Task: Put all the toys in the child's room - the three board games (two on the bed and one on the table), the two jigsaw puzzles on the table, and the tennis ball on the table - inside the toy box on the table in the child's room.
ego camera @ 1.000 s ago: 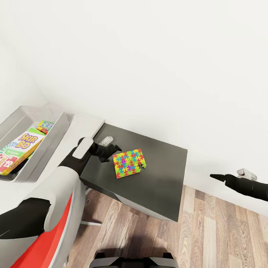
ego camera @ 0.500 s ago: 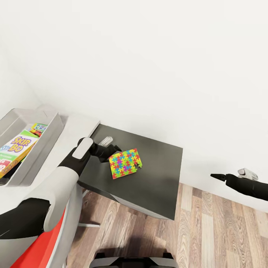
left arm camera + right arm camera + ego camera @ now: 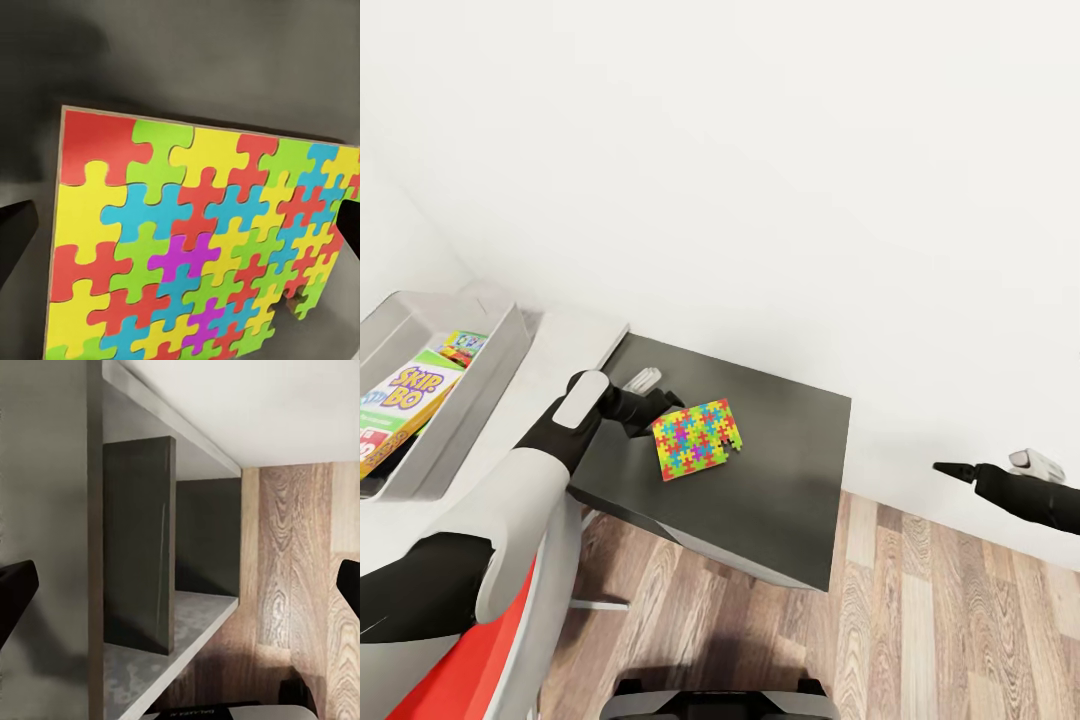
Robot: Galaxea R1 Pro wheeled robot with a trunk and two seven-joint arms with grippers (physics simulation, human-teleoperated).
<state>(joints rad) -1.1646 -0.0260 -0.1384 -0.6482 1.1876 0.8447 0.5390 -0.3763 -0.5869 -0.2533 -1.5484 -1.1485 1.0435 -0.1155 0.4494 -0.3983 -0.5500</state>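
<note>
- Since one second ago the camera has turned a little, so the whole scene sits more to the left; the jigsaw puzzle keeps its place on the cabinet and against the left gripper, while the right gripper has shifted slightly to the right.
- The dark grey-topped cabinet stands against the white wall, over a wooden floor.
- The table with white top joins the cabinet's left edge, at a higher level.
- The toy box sits on the table near its right end; a Skip-Bo board game lies tilted inside, with another colourful box behind it.
- The jigsaw puzzle lies on the cabinet top near its left edge, about midway between front and back.
- The left gripper is spread wide, one dark finger beyond the puzzle's edge and the other over the puzzle, apparently not pressing it.
- The right gripper hangs over the floor, well to the right of the cabinet, fingers parted and holding nothing.
</note>
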